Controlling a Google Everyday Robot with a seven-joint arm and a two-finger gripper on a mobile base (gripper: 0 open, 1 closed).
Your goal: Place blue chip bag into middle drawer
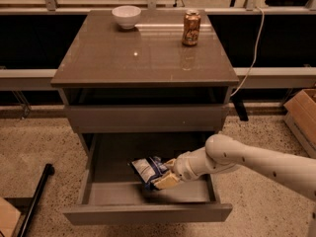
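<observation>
The blue chip bag (147, 169), dark blue and white foil, is tilted just above the grey floor of the open middle drawer (108, 194). My gripper (164, 177) reaches in from the right on a white arm and is opening at the bag's right end. The bag sits over the centre of the drawer box. The drawer is pulled out far toward the camera, below the shallower closed drawer front (148, 117).
On the brown cabinet top (98, 58) stand a white bowl (126, 16) at the back left and a brown drink can (191, 27) at the back right. A cardboard box (303, 112) stands on the floor at right. A black pole (37, 201) lies at lower left.
</observation>
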